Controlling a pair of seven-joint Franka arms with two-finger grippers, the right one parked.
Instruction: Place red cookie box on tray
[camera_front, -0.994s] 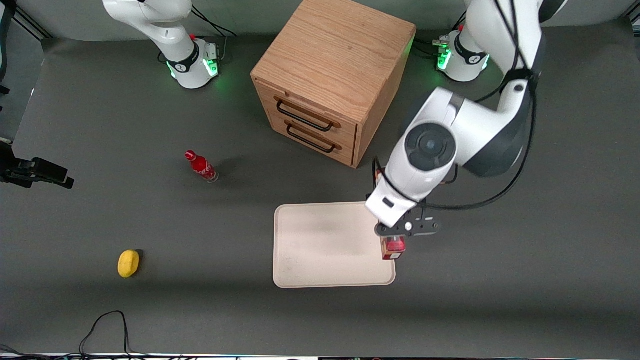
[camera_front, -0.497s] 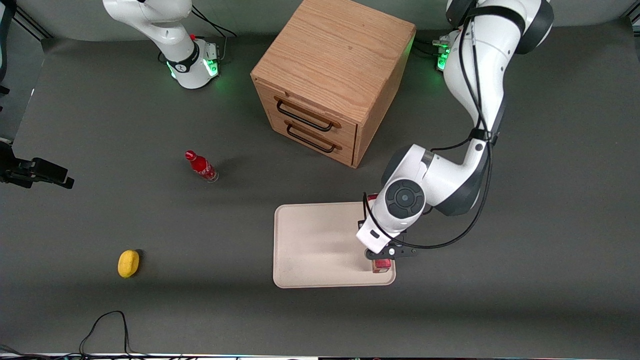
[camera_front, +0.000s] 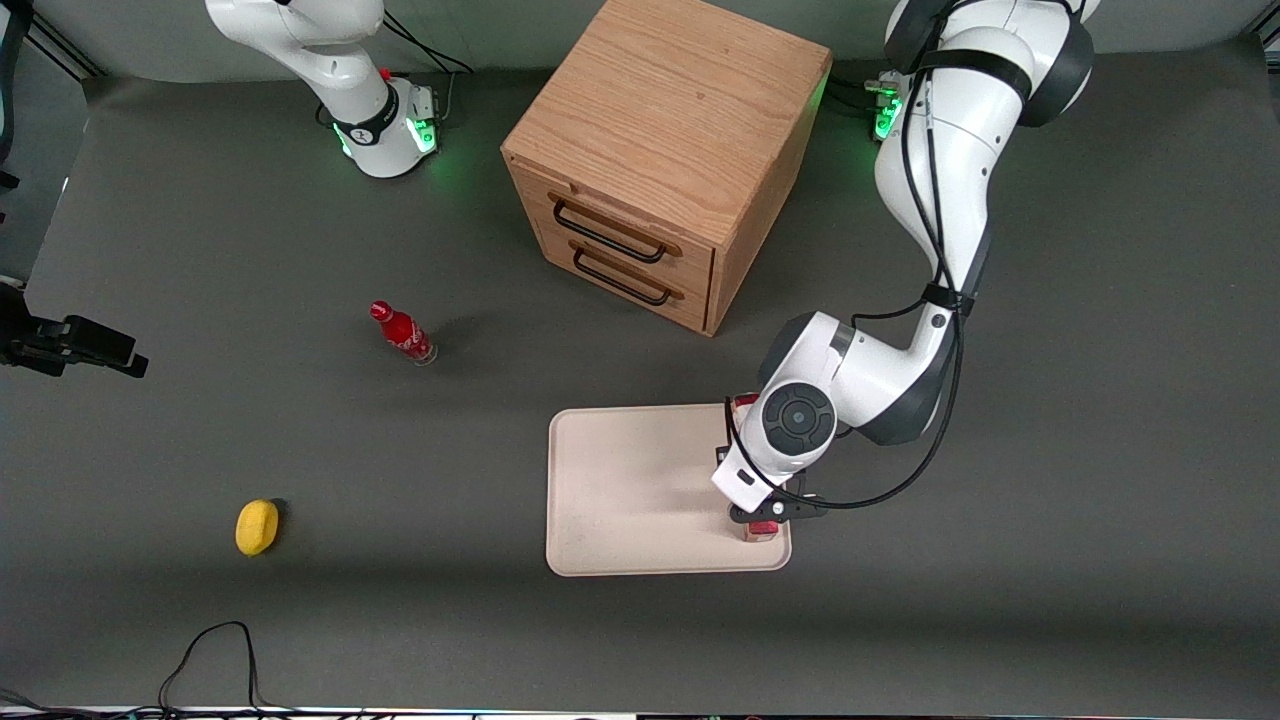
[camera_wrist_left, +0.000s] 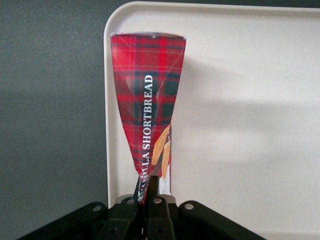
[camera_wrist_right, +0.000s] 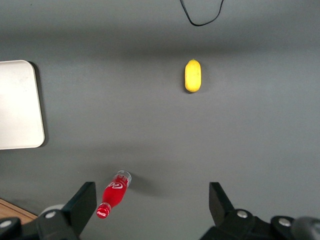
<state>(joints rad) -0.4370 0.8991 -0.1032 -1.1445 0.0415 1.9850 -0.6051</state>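
**Over the tray edge: box gripped**

On the large flat cream-white tray (camera_front: 640, 490), at its edge toward the working arm, the long narrow red tartan cookie box (camera_wrist_left: 147, 117) stands gripped by the black claw (camera_wrist_left: 149, 192), its jaws closed on one end. White "SHORTBREAD" lettering and tan biscuit pictures mark the carton.

A dark grey matte tabletop (camera_front: 200, 220) fills the scene, carrying a two-drawer oak cabinet (camera_front: 660, 150) near its farther edge, with a soft band of shadow along the nearer edge
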